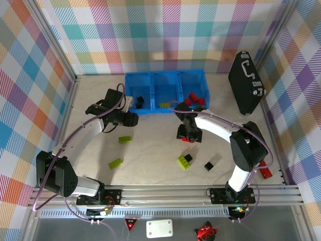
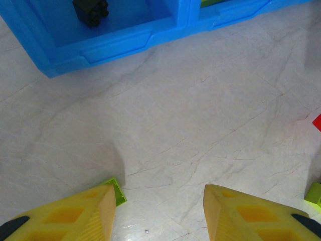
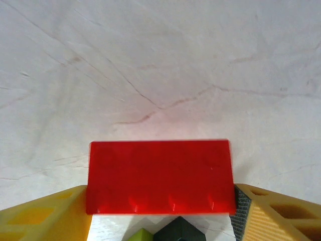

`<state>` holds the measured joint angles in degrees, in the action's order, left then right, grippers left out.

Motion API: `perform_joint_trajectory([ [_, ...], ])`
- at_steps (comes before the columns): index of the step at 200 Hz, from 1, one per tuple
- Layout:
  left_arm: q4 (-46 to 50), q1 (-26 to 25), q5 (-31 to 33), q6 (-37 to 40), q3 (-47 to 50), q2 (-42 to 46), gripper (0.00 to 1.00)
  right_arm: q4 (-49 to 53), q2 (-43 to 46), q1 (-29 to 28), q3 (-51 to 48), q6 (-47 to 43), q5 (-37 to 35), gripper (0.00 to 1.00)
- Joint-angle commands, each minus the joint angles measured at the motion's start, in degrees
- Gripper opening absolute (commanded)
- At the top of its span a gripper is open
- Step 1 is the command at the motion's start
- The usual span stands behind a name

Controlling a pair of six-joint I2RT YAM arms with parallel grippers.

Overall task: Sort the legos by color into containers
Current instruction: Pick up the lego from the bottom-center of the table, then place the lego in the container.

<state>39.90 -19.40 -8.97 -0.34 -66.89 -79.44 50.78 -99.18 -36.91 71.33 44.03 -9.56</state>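
The blue bin (image 1: 165,75) stands at the back with three containers: black legos (image 1: 139,102) in the left one, a green one (image 1: 164,105) in the middle, red ones (image 1: 193,99) in the right. My right gripper (image 1: 187,136) is shut on a red lego (image 3: 159,175), which spans the gap between both fingers (image 3: 45,218) just above the table. My left gripper (image 1: 129,116) hovers in front of the left container, open with nothing between its fingertips (image 2: 159,193). A green lego (image 2: 116,191) peeks out beside its left finger.
Loose on the table lie two green legos (image 1: 125,139) (image 1: 116,162), a green and black pair (image 1: 184,160) and a black cube (image 1: 209,165). A red lego (image 1: 265,170) lies at the right edge. A black hard case (image 1: 246,83) leans at the back right.
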Motion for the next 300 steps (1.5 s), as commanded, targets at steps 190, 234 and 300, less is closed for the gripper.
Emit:
perform_joint_trajectory([
  [190,0.0,0.33,0.01,1.49,0.1,-1.43,0.49,6.78,-11.47,15.7,31.17,-22.37,-1.06,0.68],
  [234,0.09,0.33,0.26,1.55,0.21,-1.99,0.49,7.79,-20.9,18.83,43.94,-26.04,-0.55,0.68],
  [300,-0.09,0.33,0.58,1.55,0.44,-3.47,0.49,7.59,-35.59,21.8,62.24,-29.69,2.7,0.67],
])
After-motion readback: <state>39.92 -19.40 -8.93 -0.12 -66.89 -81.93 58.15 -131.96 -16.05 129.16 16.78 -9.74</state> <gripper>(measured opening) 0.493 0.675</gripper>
